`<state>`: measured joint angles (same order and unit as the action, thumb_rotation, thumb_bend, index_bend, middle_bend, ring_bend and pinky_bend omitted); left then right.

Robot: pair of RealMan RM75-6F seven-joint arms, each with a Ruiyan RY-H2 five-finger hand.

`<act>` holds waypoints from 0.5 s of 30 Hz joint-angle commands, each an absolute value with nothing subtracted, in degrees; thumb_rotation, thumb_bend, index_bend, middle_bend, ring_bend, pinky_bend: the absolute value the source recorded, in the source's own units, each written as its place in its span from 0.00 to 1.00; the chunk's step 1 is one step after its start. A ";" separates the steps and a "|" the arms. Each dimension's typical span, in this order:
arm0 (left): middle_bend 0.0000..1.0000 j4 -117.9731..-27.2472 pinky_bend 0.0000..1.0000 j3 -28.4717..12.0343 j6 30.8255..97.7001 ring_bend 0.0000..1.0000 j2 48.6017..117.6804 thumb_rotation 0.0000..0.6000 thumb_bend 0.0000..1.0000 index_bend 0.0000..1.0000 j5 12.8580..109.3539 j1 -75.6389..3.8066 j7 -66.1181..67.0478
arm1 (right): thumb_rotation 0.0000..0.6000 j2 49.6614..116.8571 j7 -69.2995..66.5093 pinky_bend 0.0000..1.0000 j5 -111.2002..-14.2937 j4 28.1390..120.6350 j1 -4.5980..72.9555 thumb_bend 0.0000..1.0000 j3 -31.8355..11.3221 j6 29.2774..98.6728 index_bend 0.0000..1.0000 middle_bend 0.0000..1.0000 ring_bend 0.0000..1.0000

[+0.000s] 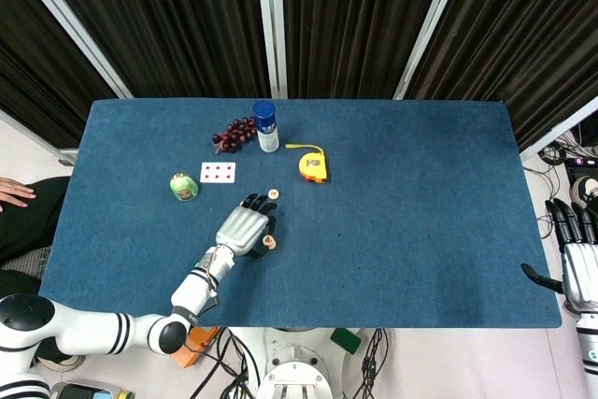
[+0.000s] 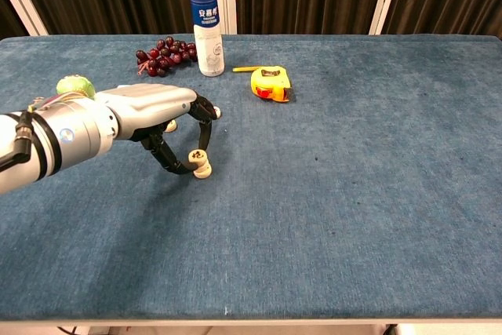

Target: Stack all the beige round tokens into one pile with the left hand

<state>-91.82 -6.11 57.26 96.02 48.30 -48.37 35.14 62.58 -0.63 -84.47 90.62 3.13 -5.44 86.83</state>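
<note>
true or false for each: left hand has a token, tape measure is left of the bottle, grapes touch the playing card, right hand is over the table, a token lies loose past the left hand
1. The left hand pinches a beige token. True.
2. The yellow tape measure lies left of the bottle. False: it lies to the right.
3. The grapes touch the playing card. False: blue cloth shows between them.
4. The right hand is over the table. False: it is off the right edge.
5. A loose token lies beyond the left hand. True.
</note>
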 commanded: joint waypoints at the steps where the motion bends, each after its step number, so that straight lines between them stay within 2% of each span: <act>1: 0.12 -91.91 0.00 -6.10 57.17 0.00 95.95 1.00 0.30 0.46 48.09 -48.42 35.19 | 1.00 62.58 -0.65 0.09 -84.46 90.60 3.16 0.20 -5.45 86.78 0.01 0.12 0.00; 15: 0.11 -94.07 0.00 -6.51 57.48 0.00 94.52 1.00 0.29 0.44 48.81 -48.21 34.05 | 1.00 62.62 -0.72 0.09 -84.33 90.52 3.14 0.20 -5.51 86.80 0.01 0.12 0.00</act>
<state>-93.62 -6.18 57.26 94.86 48.43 -48.34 34.57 62.60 -0.71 -84.32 90.53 3.14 -5.51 86.80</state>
